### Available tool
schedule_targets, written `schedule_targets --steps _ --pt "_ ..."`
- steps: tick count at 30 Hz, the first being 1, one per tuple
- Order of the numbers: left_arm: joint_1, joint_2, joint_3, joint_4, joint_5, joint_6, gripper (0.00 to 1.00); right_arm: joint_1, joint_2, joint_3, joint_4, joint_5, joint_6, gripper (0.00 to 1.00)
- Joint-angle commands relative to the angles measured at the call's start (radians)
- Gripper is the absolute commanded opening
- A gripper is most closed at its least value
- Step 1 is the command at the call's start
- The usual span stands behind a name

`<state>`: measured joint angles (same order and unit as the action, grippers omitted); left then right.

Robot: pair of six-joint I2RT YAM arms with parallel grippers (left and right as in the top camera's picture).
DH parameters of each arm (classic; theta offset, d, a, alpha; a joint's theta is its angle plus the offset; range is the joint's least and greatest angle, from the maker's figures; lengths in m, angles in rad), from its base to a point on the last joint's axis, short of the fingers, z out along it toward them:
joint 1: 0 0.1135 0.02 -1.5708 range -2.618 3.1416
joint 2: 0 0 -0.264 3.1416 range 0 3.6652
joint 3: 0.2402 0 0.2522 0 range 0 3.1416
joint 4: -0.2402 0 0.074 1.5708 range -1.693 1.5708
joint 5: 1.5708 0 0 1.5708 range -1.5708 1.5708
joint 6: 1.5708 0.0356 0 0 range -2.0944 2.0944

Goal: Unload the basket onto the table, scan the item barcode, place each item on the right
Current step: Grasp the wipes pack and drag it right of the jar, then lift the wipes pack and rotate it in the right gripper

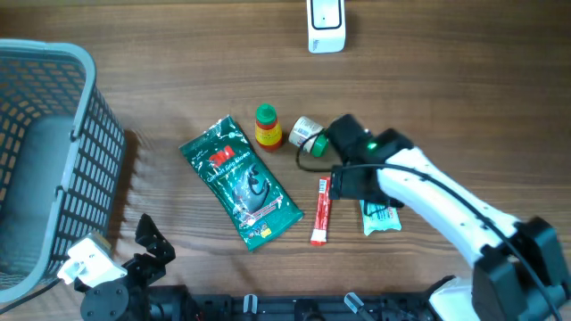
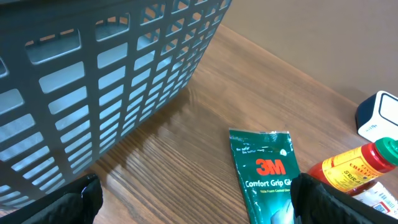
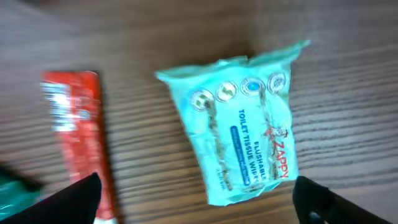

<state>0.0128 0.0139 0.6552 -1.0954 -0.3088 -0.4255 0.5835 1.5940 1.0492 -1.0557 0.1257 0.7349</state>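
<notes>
The left gripper [image 1: 153, 242] is raised at the near-left corner with its jaws wide apart, while the white right arm [image 1: 446, 209] reaches in from the near right, the right gripper [image 3: 199, 206] facing downward, jaws spread and empty.

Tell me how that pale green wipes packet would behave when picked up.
The wipes packet looks like a soft film pouch, so it is probably floppy and light. Lying flat, it shouldn't roll; the smooth wrap might slip when gripped.
</notes>
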Motion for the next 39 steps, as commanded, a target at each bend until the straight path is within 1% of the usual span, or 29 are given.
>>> schedule_targets --steps 1,2,3,4,10,12,13,14,15,16,19,20,23,26,28,30,31,33,35,37,39 --pt "-0.006 -0.008 -0.002 0.005 0.005 -0.009 1.0 0.001 0.071 -0.04 0.005 0.069 0.029 0.92" --pt "-0.006 -0.008 -0.002 0.005 0.005 -0.009 1.0 -0.003 0.096 -0.042 0.008 0.069 0.03 0.85" --pt "-0.006 -0.008 -0.002 0.005 0.005 -0.009 1.0 -0.005 0.138 -0.042 0.006 0.064 0.027 0.76" --pt "-0.006 -0.008 -0.002 0.005 0.005 -0.009 1.0 -0.005 0.159 -0.043 0.006 0.061 0.027 0.75" --pt "-0.006 -0.008 -0.002 0.005 0.005 -0.009 1.0 -0.005 0.307 -0.043 0.013 -0.021 -0.007 0.74" --pt "-0.006 -0.008 -0.002 0.005 0.005 -0.009 1.0 -0.005 0.353 -0.043 0.032 -0.063 -0.054 0.66" --pt "-0.006 -0.008 -0.002 0.005 0.005 -0.009 1.0 -0.005 0.369 -0.043 0.048 -0.099 -0.085 0.5" --pt "-0.006 -0.008 -0.002 0.005 0.005 -0.009 1.0 -0.005 0.38 -0.043 0.067 -0.137 -0.114 0.3" --pt "-0.006 -0.008 -0.002 0.005 0.005 -0.009 1.0 -0.005 0.385 -0.043 0.089 -0.171 -0.139 0.15" --pt "-0.006 -0.008 -0.002 0.005 0.005 -0.009 1.0 -0.005 0.385 -0.042 0.123 -0.205 -0.159 0.04" --pt "-0.006 -0.008 -0.002 0.005 0.005 -0.009 1.0 -0.01 0.357 -0.016 0.143 -0.25 -0.161 0.04" --pt "-0.006 -0.008 -0.002 0.005 0.005 -0.009 1.0 -0.014 0.332 -0.002 0.143 -0.283 -0.185 0.04" --pt "-0.006 -0.008 -0.002 0.005 0.005 -0.009 1.0 -0.052 0.211 0.025 0.151 -0.467 -0.338 0.04" --pt "-0.006 -0.008 -0.002 0.005 0.004 -0.009 1.0 -0.128 0.055 0.026 0.175 -0.755 -0.547 0.04" --pt "-0.006 -0.008 -0.002 0.005 0.005 -0.009 1.0 -0.171 -0.006 0.025 0.182 -0.95 -0.673 0.04" --pt "-0.006 -0.008 -0.002 0.005 0.005 -0.009 1.0 -0.199 -0.047 0.023 0.174 -1.196 -0.9 0.04" --pt "-0.006 -0.008 -0.002 0.005 0.005 -0.009 1.0 -0.201 -0.057 0.022 0.16 -1.281 -1.015 0.04" --pt "-0.006 -0.008 -0.002 0.005 0.005 -0.009 1.0 -0.197 -0.061 0.022 0.142 -1.375 -1.223 0.04" --pt "-0.006 -0.008 -0.002 0.005 0.005 -0.009 1.0 -0.194 -0.058 0.022 0.154 -1.476 -1.338 0.05" --pt "-0.006 -0.008 -0.002 0.005 0.005 -0.009 1.0 -0.194 -0.058 0.022 0.177 -1.616 -1.502 0.05" --pt "-0.006 -0.008 -0.002 0.005 0.005 -0.009 1.0 -0.194 -0.058 0.022 0.2 -1.68 -1.603 0.05"
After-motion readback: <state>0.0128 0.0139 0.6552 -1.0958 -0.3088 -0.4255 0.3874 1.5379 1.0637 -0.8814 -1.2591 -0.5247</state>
